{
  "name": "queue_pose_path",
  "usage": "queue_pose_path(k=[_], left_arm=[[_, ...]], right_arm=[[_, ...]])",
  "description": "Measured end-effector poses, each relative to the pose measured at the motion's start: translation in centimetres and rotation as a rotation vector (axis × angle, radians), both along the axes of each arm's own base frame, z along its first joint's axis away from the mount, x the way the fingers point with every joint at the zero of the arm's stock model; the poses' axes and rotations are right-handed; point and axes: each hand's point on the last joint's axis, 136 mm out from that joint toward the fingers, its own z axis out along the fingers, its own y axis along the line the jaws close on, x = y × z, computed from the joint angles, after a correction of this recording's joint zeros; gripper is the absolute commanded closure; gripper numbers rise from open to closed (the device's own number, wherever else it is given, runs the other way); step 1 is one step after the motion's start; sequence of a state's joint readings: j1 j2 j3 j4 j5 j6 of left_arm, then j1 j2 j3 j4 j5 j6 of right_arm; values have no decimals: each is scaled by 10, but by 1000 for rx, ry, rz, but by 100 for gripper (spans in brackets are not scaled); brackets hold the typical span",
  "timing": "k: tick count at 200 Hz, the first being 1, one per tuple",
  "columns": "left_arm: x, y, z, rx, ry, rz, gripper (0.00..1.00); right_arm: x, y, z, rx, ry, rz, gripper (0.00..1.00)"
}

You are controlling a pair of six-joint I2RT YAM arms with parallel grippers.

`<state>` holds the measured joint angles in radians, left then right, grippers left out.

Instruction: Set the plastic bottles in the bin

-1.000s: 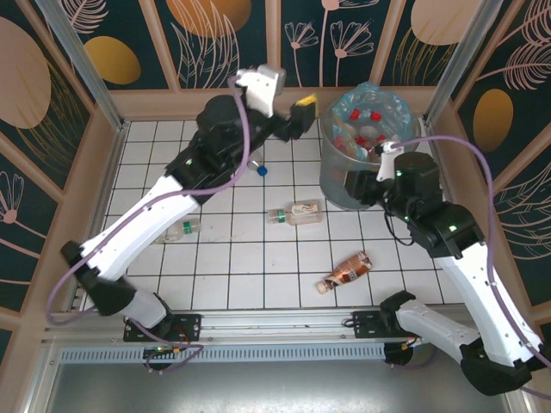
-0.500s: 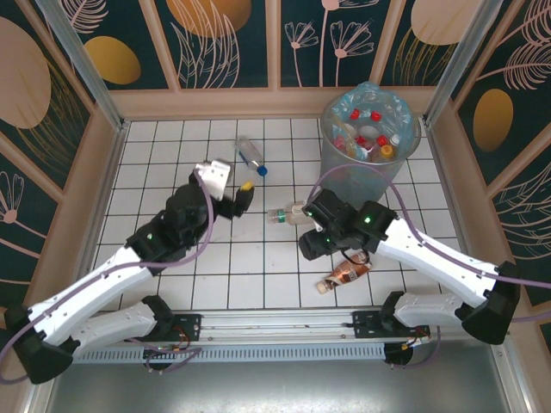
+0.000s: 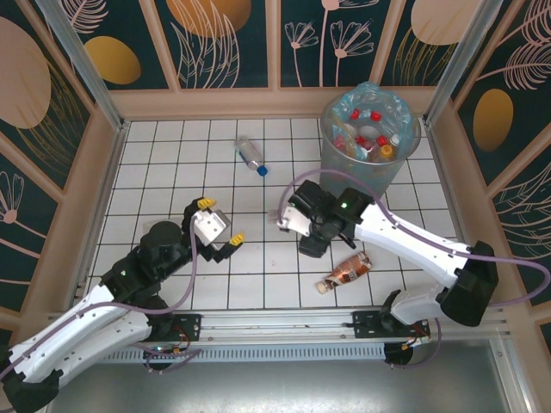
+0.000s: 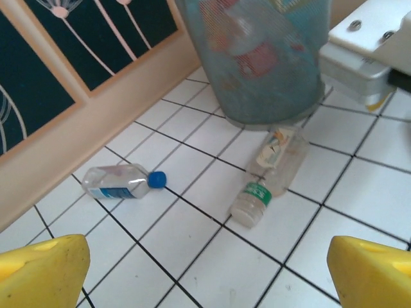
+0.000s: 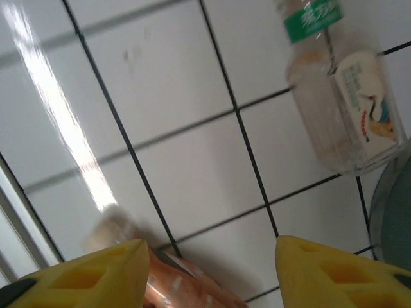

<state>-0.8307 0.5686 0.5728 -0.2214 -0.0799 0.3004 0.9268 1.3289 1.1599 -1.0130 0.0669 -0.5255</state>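
The left fingers [image 4: 40,272] are spread wide with nothing between them, well above the white tiled counter [image 3: 258,280] and facing the bin [image 4: 257,70]. Ahead of them a white-label bottle [image 4: 271,172] with a green band lies on its side, its neck towards the fingers and its base just beside the foot of the bin. A blue-cap bottle [image 4: 121,182] lies on its side to the left, near the wall. From above, these fingers [image 3: 234,240] sit left of centre over the counter, close to a clear bottle that lies partly hidden under the left arm. The right fingers [image 5: 337,273] are parted and grip nothing. The blurred neck end of a brown bottle [image 5: 183,292] lies on the tiles below the gap, nearer one finger. Past them lies the white-label bottle [image 5: 343,109], with the curved edge of the bin just beside its base. From above, the right arm reaches over the middle of the counter and covers most of that bottle. The brown bottle [image 3: 346,270] lies crushed just nearer the arm bases, and the blue-cap bottle [image 3: 249,155] lies well apart towards the far side. The bin [image 3: 343,185] stands upright in the far right corner, and it holds several bottles [image 3: 366,138] with red caps and one with a yellow cap.
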Motion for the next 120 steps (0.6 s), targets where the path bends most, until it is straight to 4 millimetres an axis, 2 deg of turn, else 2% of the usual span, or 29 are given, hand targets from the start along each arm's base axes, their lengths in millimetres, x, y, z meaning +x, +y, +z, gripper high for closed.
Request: queue_pose_path(k=[35,72,91,120], left_arm=[[-12,-7,-44,101,22,-104,3],[-18,-15,-78,177,73,-173,2],[-20,-18,-87,198,93,-200,2],[-22,-23,-86,184,90,-226,1]], right_arm=[[-25,-34,-36,-89,24,127,45],[-41,-41,-66,-119,70,178,44],[-48,-43,-77,-123,84,197,43],[-56,-44,-86,-117,109,223,42]])
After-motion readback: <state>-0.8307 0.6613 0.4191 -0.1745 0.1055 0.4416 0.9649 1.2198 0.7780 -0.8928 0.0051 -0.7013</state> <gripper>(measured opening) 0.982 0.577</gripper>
